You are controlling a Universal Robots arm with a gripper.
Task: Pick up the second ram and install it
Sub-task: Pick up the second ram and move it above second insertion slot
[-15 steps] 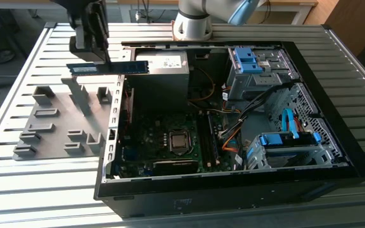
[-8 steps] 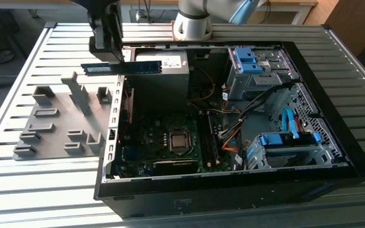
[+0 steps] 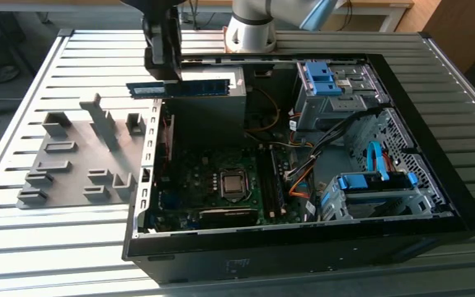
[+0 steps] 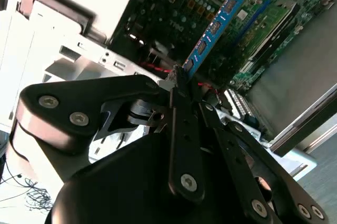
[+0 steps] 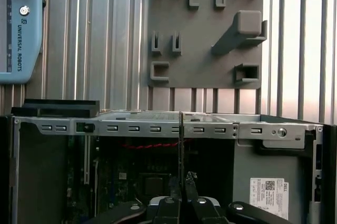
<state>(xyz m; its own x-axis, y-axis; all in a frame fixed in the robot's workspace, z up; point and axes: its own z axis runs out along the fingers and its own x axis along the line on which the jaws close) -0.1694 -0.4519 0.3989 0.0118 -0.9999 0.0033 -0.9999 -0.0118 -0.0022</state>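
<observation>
Gripper point(image 5: 182, 183) pinches ram point(image 5: 180, 145), seemingly edge-on, over case point(image 5: 131, 128).

Slatted metal tbl point(image 3: 56, 260) — wood furn. point(image 3: 460, 28) behind

the open computer case point(image 3: 303, 238) lay on its side on the slatted table point(image 3: 23, 247). the slotted rack point(image 3: 81, 161) lay flat on the table just beside the case, on the exterior view's left. the robot base point(image 3: 250, 34) stood behind the case. inside the case, the motherboard point(image 3: 221, 185) lay on the floor toward the exterior view's left, with the drive bays point(image 3: 378, 192) to its right. the gripper point(image 3: 166, 80) hung above the case's far left corner, near the rack, clamped on the second ram point(image 3: 180, 88). the ram ran level, well above the motherboard and apart from it.
</observation>
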